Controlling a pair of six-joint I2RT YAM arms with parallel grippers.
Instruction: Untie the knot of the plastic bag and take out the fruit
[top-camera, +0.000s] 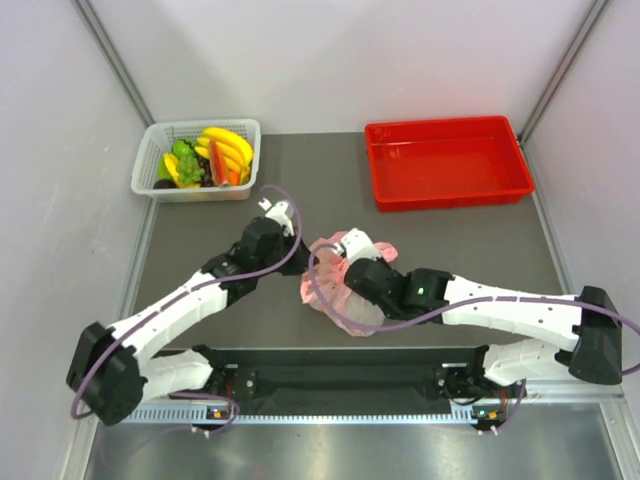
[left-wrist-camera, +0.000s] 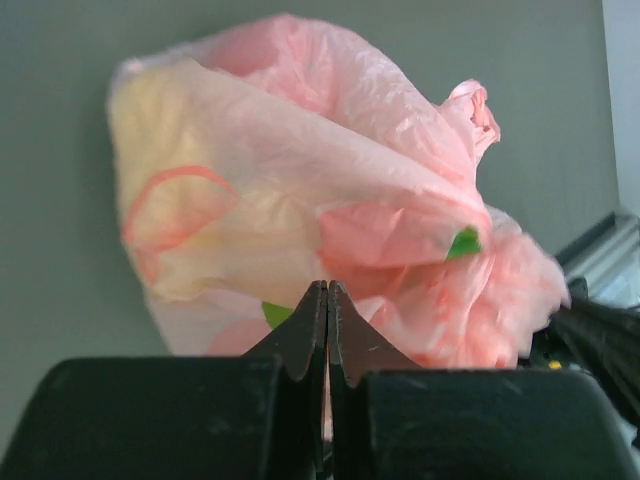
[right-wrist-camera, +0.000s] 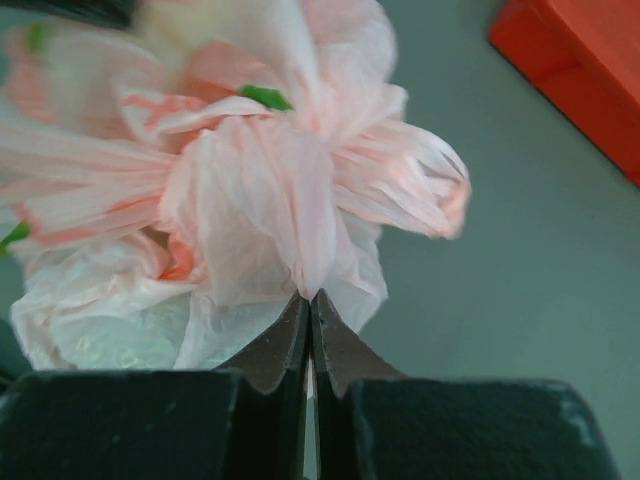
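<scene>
The plastic bag (top-camera: 340, 290) sits crumpled near the middle of the grey table (top-camera: 470, 250), and both arms reach over it, so much of it is covered in the top view. There the left arm comes in from the bag's 9 o'clock and the right arm from its 3 o'clock. Neither set of fingertips can be made out from above.

In its own wrist view the left gripper (left-wrist-camera: 327, 292) is pressed closed, tips meeting at the bag's lower fold at 6 o'clock. A thin pink line shows in the seam between the fingers, but it pinches no film. The right gripper (right-wrist-camera: 308, 298) is likewise closed, and a flap of pale film tapers straight down into its tips.

The knot (right-wrist-camera: 345, 165) is hard to separate from the surrounding creases. It reads as a gathered bunch, with a loop of film sticking out toward 3 o'clock. The bag's top edge is cut off in this view and partly blurred.

The fruit (left-wrist-camera: 462, 243) is inside the bag and mostly hidden. Only small green patches and a yellowish glow show through the pink film, so the kinds cannot be told.

At the table's 11 o'clock a white basket (top-camera: 190, 190) holds a heap of bananas and other fruit (top-camera: 225, 150). A red tray (top-camera: 450, 165) lies at 1 o'clock.
</scene>
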